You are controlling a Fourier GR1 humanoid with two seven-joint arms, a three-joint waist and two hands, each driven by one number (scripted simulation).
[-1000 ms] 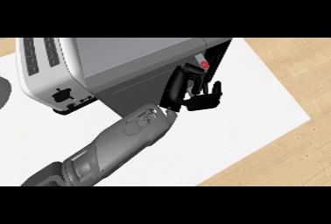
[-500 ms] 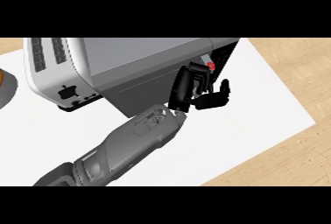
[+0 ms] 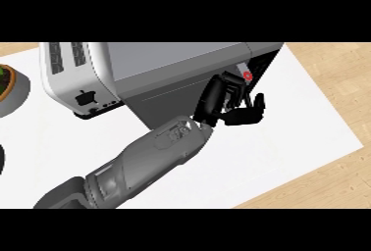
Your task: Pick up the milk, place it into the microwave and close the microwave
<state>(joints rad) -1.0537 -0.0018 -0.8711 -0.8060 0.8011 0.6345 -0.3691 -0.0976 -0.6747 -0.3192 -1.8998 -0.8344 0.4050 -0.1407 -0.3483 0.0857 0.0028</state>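
The grey microwave (image 3: pixel 174 61) stands at the top of the head view, with its dark opening (image 3: pixel 264 63) at its right end. My left hand (image 3: pixel 230 100) is at that opening, fingers and thumb curled round the milk (image 3: pixel 246 75). Only a small pale part of the milk with a red mark shows above the fingers; the hand hides the rest. The grey forearm (image 3: pixel 152 157) runs in from the lower left. I cannot make out how the microwave's door stands. My right hand is out of view.
A white toaster-like appliance (image 3: pixel 76 73) stands against the microwave's left side. A grey bowl with something green in it (image 3: pixel 11 86) is at the left edge. The white counter top (image 3: pixel 290 147) ends in wood-coloured surface (image 3: pixel 340 78) to the right.
The whole scene has slid rightward in the view. My left hand has stayed at the microwave's opening with the milk, edging slightly further toward it.
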